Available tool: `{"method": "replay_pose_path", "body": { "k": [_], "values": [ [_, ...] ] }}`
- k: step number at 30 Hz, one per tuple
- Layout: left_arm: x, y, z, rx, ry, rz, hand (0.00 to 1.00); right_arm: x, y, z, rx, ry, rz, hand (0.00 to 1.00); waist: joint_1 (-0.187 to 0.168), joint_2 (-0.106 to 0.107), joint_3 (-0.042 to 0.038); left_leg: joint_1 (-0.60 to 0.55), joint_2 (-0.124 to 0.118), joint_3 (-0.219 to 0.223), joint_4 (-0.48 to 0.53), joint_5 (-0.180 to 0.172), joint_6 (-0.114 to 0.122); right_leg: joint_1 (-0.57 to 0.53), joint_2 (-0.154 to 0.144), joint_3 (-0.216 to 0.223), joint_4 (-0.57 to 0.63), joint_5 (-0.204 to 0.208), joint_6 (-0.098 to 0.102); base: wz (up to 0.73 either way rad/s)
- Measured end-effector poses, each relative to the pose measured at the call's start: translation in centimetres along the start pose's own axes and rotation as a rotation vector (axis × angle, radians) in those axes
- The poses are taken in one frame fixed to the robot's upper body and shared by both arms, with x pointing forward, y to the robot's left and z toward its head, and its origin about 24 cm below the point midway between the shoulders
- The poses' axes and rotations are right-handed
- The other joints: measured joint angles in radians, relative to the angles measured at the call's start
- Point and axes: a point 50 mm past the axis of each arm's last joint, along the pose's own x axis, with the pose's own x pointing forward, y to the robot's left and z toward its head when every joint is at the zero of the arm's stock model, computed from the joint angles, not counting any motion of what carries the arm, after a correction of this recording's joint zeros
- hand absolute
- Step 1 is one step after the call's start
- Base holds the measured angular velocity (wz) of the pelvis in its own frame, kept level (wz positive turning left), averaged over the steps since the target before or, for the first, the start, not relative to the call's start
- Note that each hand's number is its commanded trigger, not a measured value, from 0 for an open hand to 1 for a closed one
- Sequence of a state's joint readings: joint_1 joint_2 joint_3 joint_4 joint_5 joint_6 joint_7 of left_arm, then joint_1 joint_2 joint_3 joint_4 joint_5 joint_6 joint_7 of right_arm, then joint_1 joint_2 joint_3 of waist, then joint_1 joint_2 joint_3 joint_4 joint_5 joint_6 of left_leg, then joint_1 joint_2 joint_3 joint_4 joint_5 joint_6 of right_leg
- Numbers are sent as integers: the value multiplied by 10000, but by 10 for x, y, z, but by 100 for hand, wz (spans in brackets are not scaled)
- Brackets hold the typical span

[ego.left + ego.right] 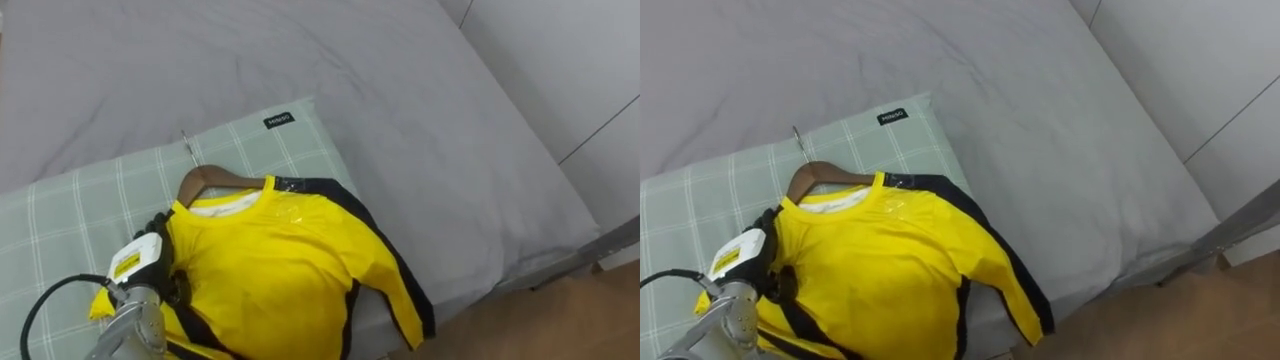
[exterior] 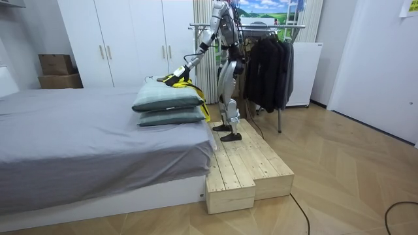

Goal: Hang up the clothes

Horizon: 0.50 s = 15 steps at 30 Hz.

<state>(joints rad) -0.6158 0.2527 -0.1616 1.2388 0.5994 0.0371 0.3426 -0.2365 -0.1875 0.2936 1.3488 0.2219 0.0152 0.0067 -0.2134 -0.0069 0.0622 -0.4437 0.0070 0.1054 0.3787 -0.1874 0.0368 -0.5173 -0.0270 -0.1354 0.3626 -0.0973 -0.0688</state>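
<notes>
Folds of the glossy yellow shirt [image 1: 280, 270] hide most of the wooden hanger [image 1: 205, 180], whose thin metal hook [image 1: 188, 143] lies on the checked green pillow [image 1: 70, 220] atop the grey bed [image 1: 400, 100], while the left hand [image 1: 148, 255] rests at the shirt's shoulder, its dark fingers open and not gripping.

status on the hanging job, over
left hand at shoulder of yellow shirt. shirt on wooden hanger, flat on pillow, not hung. nothing blocking it.

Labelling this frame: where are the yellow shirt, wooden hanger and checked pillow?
yellow shirt [image 1: 280, 260], left eye view, chest.
wooden hanger [image 1: 213, 177], left eye view, bare shoulder.
checked pillow [image 1: 70, 215], left eye view, top face.
</notes>
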Motion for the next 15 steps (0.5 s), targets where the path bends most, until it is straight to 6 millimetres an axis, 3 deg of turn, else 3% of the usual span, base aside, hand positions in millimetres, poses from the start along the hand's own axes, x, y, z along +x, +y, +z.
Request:
{"method": "replay_pose_path", "body": {
  "k": [3, 4, 5, 6, 7, 15],
  "values": [
    [1, 2, 2, -9, -71, 114, 0, 0, 0, 2, 4, -92, -20, 0, 4, -24, 13, -144, 5, -15, 59, 4, 5, -111, -12, -45, 15, 11, -16, 4],
    [1, 2, 2, -14, -73, 174, 27, 0, 0, 3, 10, -121, -9, 0, 0, -24, 13, -177, 7, -16, 90, 4, 5, -131, -12, -45, 13, 11, -16, 0],
    [1, 3, 2, -15, -76, 219, 47, 0, 1, 3, 13, -150, 0, 0, -5, -26, 15, -200, 7, -16, 110, 3, 6, -145, -14, -45, 15, 11, -16, 0],
    [1, 3, 2, -9, -80, 230, 79, 0, 1, 3, 19, -157, 2, 0, -5, -28, 16, -214, 6, -16, 118, 3, 6, -157, -15, -41, 18, 11, -15, 0],
    [1, 3, 2, -18, -92, 262, 100, 0, 1, 4, 43, -171, 4, 0, -8, -29, 16, -254, 6, -16, 142, 3, 6, -192, -18, -41, 18, 13, -12, 0],
    [5, 20, 6, -60, -209, 1338, 100, 0, 1, 2, 96, -132, -18, 0, -14, -72, 43, -339, -25, -23, 186, 10, 17, -290, -59, -40, 157, -9, -8, 0]
  ]
}}
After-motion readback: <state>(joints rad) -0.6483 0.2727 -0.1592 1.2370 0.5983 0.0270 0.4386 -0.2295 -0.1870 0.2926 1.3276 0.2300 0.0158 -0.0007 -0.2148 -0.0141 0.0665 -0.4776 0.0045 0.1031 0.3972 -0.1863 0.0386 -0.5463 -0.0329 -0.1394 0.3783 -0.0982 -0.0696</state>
